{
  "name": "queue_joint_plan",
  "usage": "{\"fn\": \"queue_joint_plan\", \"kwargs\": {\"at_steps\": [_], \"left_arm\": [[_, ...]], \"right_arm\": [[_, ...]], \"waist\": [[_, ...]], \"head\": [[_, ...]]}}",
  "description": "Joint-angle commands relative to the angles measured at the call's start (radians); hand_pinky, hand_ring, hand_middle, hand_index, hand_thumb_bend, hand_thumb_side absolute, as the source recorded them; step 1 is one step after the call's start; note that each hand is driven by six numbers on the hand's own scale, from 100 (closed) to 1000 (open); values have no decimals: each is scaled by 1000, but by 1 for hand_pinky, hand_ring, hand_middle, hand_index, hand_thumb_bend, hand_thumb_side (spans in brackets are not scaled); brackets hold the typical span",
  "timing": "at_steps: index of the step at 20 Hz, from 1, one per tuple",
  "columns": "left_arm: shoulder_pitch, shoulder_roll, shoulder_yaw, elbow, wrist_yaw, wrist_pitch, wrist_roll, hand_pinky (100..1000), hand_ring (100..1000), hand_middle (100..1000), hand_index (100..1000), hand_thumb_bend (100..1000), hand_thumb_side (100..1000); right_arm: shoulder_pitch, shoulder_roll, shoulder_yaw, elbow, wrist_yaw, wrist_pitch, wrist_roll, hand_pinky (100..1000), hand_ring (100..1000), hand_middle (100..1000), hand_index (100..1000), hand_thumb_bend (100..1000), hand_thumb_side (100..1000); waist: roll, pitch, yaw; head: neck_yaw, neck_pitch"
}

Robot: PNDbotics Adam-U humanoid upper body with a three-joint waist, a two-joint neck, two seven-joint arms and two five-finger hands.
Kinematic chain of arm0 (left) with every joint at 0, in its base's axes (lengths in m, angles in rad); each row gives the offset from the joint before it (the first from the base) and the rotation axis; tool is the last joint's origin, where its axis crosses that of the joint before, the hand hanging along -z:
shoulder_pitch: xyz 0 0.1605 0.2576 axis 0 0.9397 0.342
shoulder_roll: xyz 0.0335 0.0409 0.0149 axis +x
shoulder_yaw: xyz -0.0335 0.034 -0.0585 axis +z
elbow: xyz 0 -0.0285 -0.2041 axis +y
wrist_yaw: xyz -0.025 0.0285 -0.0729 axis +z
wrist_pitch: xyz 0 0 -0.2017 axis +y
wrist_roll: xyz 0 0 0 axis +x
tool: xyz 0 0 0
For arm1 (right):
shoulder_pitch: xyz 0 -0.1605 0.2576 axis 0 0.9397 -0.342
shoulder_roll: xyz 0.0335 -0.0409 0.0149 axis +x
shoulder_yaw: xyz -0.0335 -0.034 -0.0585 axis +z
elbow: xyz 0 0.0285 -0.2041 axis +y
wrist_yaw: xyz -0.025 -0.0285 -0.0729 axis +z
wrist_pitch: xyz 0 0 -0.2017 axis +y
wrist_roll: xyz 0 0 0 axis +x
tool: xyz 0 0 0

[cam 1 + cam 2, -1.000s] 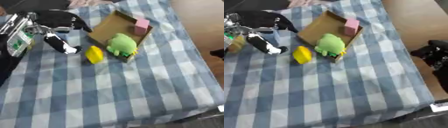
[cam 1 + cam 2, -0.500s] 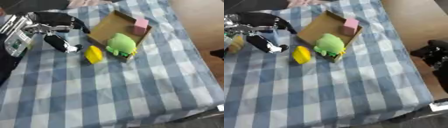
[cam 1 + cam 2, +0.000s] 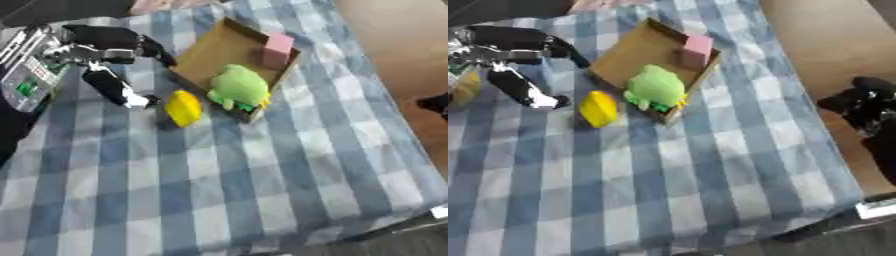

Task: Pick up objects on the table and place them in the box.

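The left hand [image 3: 105, 60] hangs open over the checked cloth [image 3: 262, 165] on the desk, one finger tipped just beside the yellow object [image 3: 183, 107]. Beyond it lies the cardboard box [image 3: 210, 52], holding a green plush toy [image 3: 238, 89] and a pink block [image 3: 278, 49].

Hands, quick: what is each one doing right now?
Left hand: open, fingers spread beside the yellow object, holding nothing.
Right hand: off the table's right edge, state cannot be told.
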Motion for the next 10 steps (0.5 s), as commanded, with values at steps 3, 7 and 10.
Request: {"fn": "queue_joint_plan", "kwargs": {"at_steps": [3, 7, 10], "left_arm": [[-6, 34, -19, -34, -27, -147, -127, 951, 895, 802, 930, 383, 430], [-6, 29, -30, -32, -24, -149, -135, 945, 889, 797, 922, 393, 463], [-5, 12, -51, -2, -54, -152, -142, 941, 885, 796, 917, 402, 473]], "right_arm": [[-6, -8, -6, -20, 11, 4, 1, 905, 801, 726, 896, 100, 526], [-7, -7, -5, -20, 13, 6, 3, 906, 801, 726, 896, 100, 526], [-12, -5, -4, -20, 14, 12, 4, 906, 801, 726, 896, 100, 525]], "waist": [[-3, -11, -1], [-3, -10, -2], [-1, -8, -5]], "head": [[-4, -7], [-2, -7], [1, -7]]}}
